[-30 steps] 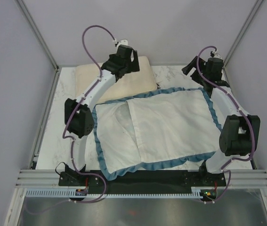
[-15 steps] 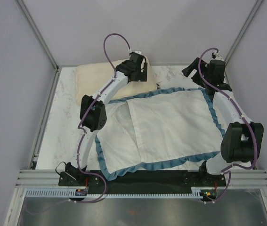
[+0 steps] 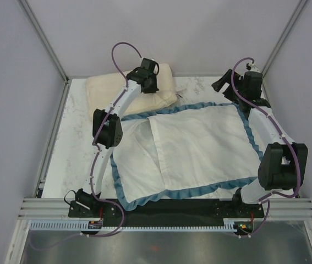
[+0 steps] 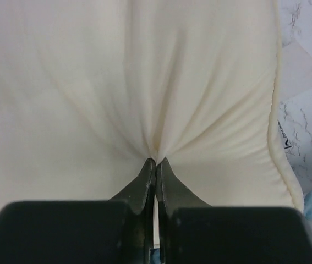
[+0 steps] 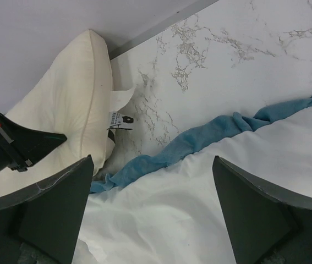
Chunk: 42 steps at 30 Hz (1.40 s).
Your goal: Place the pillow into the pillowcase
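1. Left pincer (image 4: 156,164): jaws together, clamped on a pinch of the pillow (image 3: 103,91). In the left wrist view the cream cloth gathers into folds that fan out from the tips.
2. Right pincer (image 5: 151,165): jaws wide apart and holding nothing. It hangs over the far right corner of the pillowcase (image 3: 200,143).
3. The pillow lies at the far left of the table (image 3: 62,159), close along the back wall (image 3: 172,38), with its long axis running left to right.
4. The pillowcase lies flat in the middle, white side up, also long from left to right. Its blue frill (image 3: 211,105) is just beside or touching the pillow's near right corner, close to the label (image 5: 121,117).
5. Deciding relation: the pillow sits beyond the pillowcase and to its left. The left arm is much the nearer and already has hold of it.
6. A fold line crosses the left third of the pillowcase. Whether that is the mouth cannot be told.
7. Room to move, as judged: bare table lies left of the pillowcase and between the pillow and the right arm. The wall stops any travel further back.
8. Risk, as judged: a thin pinch of cloth may slip when the pillow is dragged.
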Available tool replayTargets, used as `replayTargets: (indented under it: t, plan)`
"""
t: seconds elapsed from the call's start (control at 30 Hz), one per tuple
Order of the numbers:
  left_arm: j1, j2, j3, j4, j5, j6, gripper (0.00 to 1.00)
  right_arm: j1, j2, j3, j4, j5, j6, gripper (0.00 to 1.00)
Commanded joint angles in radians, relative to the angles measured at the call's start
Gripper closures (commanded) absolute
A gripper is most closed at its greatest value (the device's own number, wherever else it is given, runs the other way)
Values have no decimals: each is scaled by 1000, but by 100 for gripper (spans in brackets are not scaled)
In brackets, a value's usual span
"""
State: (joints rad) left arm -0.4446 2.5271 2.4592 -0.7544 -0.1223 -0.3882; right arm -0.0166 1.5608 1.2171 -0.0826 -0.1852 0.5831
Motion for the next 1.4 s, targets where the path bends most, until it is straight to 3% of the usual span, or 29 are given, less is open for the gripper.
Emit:
replayTargets:
  t: [0.0,0.17,0.5,0.73,0.9,0.97,1.0,1.03,1.13,1.23,1.37]
  plan:
    - [136,0,32,-13,101,-50,98,6,-28,-8,37,-11,0,2]
    - [250,-204,-46,18,118,-52,98,12,-21,-7,40,-11,-9,3]
    - [268,-671,-449,36,-26,-1,98,197,4,-11,-9,6,-95,7]
    - [282,-932,-731,85,-76,-32,98,310,172,111,-117,91,-177,5]
    - [294,-1005,-799,101,-66,-2,98,372,289,189,-195,206,-210,2]
    - [293,-979,-787,81,-30,17,84,409,320,235,-238,301,-250,2]
    - [290,-967,-784,66,-19,21,69,417,352,251,-247,328,-261,2]
    - [278,-935,-784,61,-20,28,35,425,369,266,-255,348,-273,2]
    - [218,-868,-789,46,-65,55,10,440,439,340,-289,386,-305,2]
    - [143,-811,-786,46,-123,83,0,454,511,410,-328,432,-338,2]
    - [80,-671,-749,47,-160,112,0,457,594,481,-371,498,-348,2]
